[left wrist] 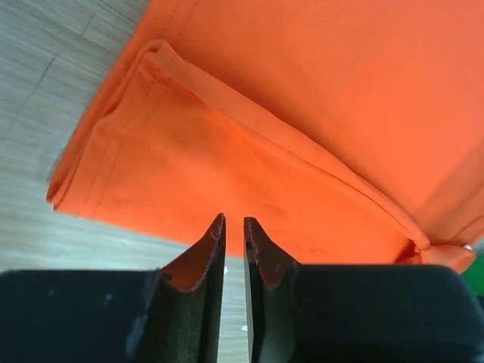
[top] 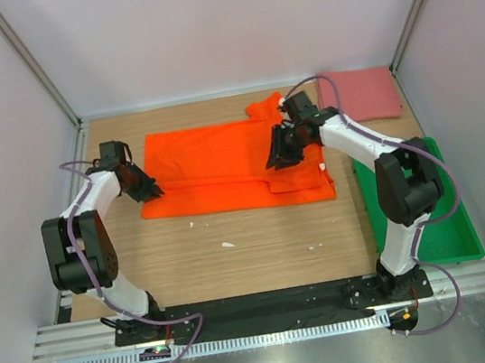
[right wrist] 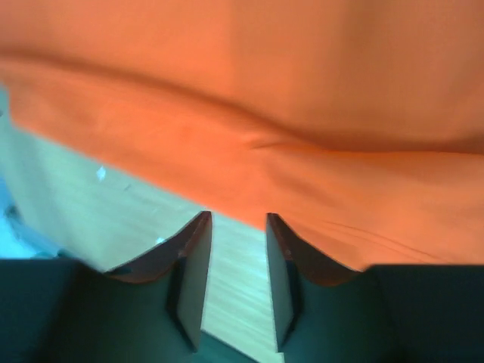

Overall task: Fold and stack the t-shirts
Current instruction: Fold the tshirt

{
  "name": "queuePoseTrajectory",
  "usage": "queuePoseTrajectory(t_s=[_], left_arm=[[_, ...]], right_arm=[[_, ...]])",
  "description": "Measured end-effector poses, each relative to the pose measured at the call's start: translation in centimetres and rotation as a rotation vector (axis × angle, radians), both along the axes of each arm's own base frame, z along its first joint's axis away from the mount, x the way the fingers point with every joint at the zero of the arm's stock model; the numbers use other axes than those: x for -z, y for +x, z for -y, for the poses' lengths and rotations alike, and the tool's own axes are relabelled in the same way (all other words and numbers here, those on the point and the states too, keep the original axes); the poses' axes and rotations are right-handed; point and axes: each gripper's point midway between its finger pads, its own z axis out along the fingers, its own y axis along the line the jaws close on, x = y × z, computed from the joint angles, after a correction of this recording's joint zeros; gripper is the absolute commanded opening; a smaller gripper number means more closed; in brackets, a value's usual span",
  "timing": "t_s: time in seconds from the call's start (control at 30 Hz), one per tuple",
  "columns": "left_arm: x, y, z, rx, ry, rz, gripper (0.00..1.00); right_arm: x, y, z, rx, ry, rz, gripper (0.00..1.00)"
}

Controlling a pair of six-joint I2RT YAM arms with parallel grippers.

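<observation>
The bright orange t-shirt (top: 221, 162) lies folded lengthwise across the middle of the table, one sleeve sticking out at its back right. The dull pink-red t-shirt (top: 359, 94) lies folded flat at the back right corner. My left gripper (top: 151, 192) hovers at the orange shirt's left end; in the left wrist view its jaws (left wrist: 234, 221) stand a narrow slit apart with orange cloth showing between their tips and wood below, the tips reaching over the shirt's near edge. My right gripper (top: 277, 154) is over the shirt's right part, jaws (right wrist: 238, 217) open and empty above the cloth edge (right wrist: 265, 151).
A green plastic tray (top: 456, 236) stands along the right side by the right arm's base. A few small white scraps (top: 227, 244) lie on the wooden table (top: 235, 255) in front of the shirt. Grey walls enclose the table on three sides.
</observation>
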Motion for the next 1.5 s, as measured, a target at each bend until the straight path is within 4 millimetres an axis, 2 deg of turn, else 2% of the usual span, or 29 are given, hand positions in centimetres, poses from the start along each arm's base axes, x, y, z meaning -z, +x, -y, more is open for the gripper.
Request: queuePoseTrajectory(t_s=[0.1, 0.13, 0.23, 0.37, 0.47, 0.6, 0.63, 0.77, 0.9, 1.0, 1.1, 1.27, 1.3, 1.4, 1.5], left_arm=[[2.9, -0.1, 0.2, 0.025, -0.018, -0.07, 0.14], [3.8, -0.1, 0.3, 0.032, -0.022, -0.093, 0.13], [5.0, 0.2, 0.1, 0.041, -0.026, -0.117, 0.1], [6.2, 0.2, -0.7, 0.027, -0.014, -0.151, 0.02], [6.7, -0.2, -1.3, 0.006, -0.014, -0.171, 0.02], [6.6, -1.3, -1.7, -0.013, -0.021, -0.18, 0.07], [6.5, -1.7, -1.7, -0.015, -0.021, -0.185, 0.11], [5.6, -2.4, -1.4, -0.004, -0.036, -0.186, 0.19], [3.4, -0.5, -0.7, 0.02, -0.079, -0.127, 0.18], [2.1, 2.0, -0.4, 0.037, -0.106, -0.071, 0.14], [3.0, 3.0, -0.2, 0.044, -0.12, -0.067, 0.13], [6.5, 1.7, -0.2, 0.032, -0.143, -0.163, 0.11], [6.5, 1.7, -0.1, 0.034, -0.161, -0.165, 0.11], [6.5, 1.9, -0.3, 0.03, -0.167, -0.161, 0.11], [6.5, 2.2, -0.4, 0.031, -0.164, -0.158, 0.13]], right_arm=[[1.3, -1.6, -4.8, -0.11, 0.069, -0.042, 0.21], [2.0, -2.1, -5.8, -0.135, 0.083, -0.063, 0.14], [3.9, -2.8, -7.4, -0.154, 0.119, -0.127, 0.09], [5.8, -3.3, -7.1, -0.139, 0.13, -0.173, 0.08], [6.9, -3.9, -6.5, -0.13, 0.123, -0.199, 0.08], [8.8, -5.5, -5.6, -0.121, 0.101, -0.245, 0.08], [9.2, -5.9, -5.4, -0.119, 0.095, -0.257, 0.08], [9.1, -6.4, -5.3, -0.117, 0.1, -0.267, 0.08], [8.7, -6.2, -5.4, -0.113, 0.106, -0.259, 0.11], [8.2, -5.8, -5.7, -0.106, 0.115, -0.251, 0.11], [7.6, -5.3, -6.3, -0.101, 0.134, -0.24, 0.11], [6.4, -3.7, -7.8, -0.084, 0.198, -0.218, 0.11], [6.4, -3.4, -8.1, -0.081, 0.207, -0.217, 0.11], [7.2, -2.2, -8.8, -0.075, 0.223, -0.219, 0.11], [8.9, -1.8, -8.9, -0.064, 0.218, -0.244, 0.1]])
